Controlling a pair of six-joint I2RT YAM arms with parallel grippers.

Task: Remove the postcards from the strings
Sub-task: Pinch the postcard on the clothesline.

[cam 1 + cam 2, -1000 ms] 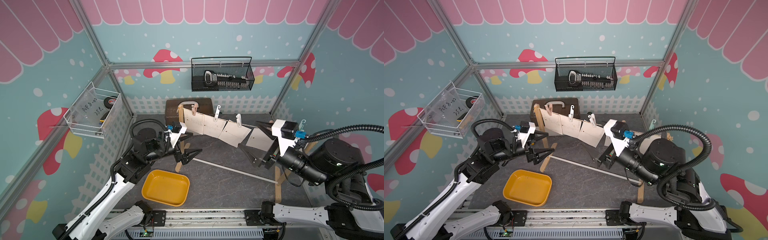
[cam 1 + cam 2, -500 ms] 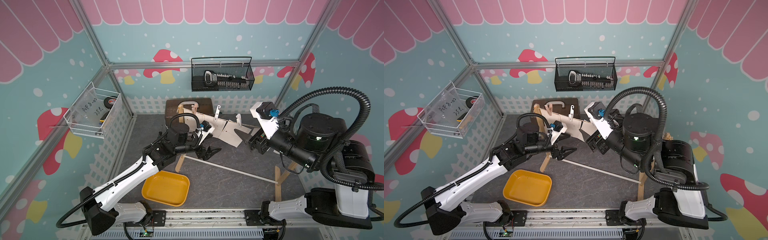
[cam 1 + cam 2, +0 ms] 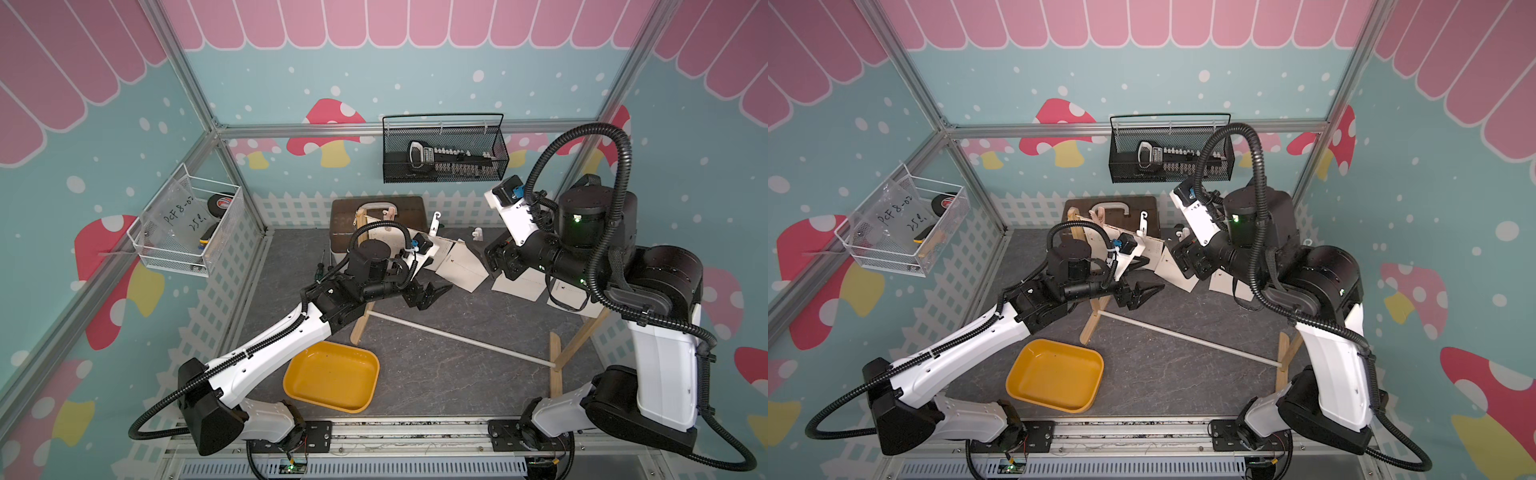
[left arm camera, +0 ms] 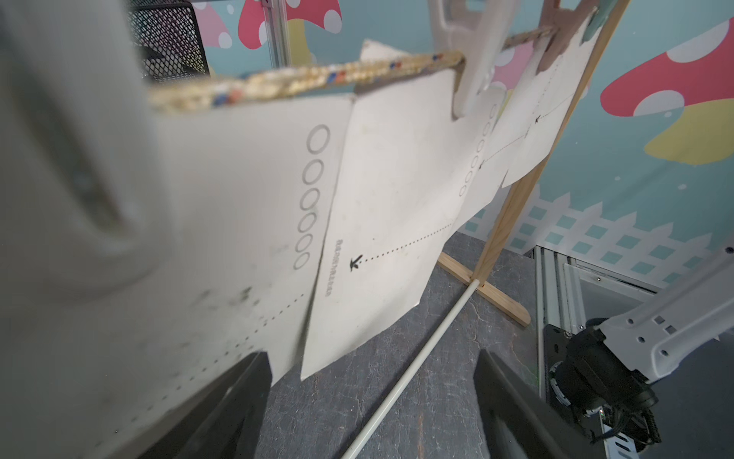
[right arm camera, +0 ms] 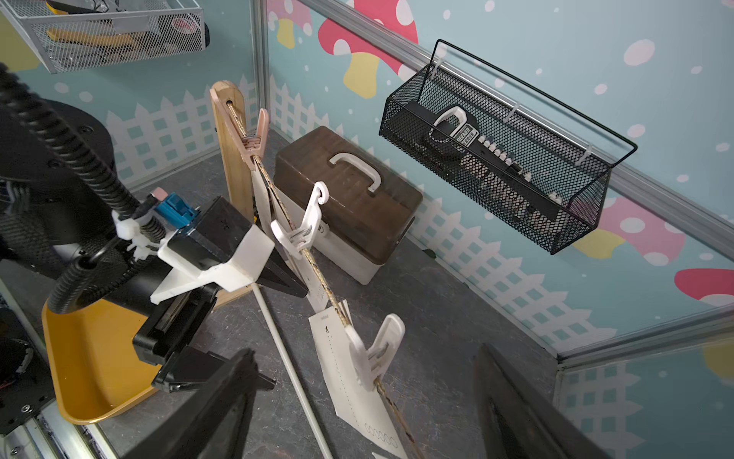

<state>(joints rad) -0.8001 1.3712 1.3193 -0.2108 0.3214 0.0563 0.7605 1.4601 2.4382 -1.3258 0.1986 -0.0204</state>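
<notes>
Several cream postcards (image 3: 461, 266) (image 3: 1173, 270) hang from the twine strings (image 4: 317, 77) between two wooden posts (image 3: 359, 224), held by a pink peg (image 5: 256, 139) and white pegs (image 5: 306, 222). My left gripper (image 3: 432, 293) (image 4: 369, 405) is open, low beside the cards' lower edges, with floor, rod and the cards' lower corners showing between its fingers. My right gripper (image 5: 365, 413) (image 3: 1185, 262) is open above the string. In the right wrist view a white peg (image 5: 377, 349) and its postcard (image 5: 349, 381) lie between its fingers without touching them.
A white rod (image 3: 457, 338) joins the posts' feet. A yellow tray (image 3: 332, 382) sits at the front left and a brown toolbox (image 3: 378, 208) behind the left post. A black mesh basket (image 3: 444, 156) and a white wire basket (image 3: 187, 228) hang on the walls.
Both arms have swung in toward the line. The left gripper moved right under the cards; the right arm rose and turned to face the string. Both jaws narrowed slightly.
</notes>
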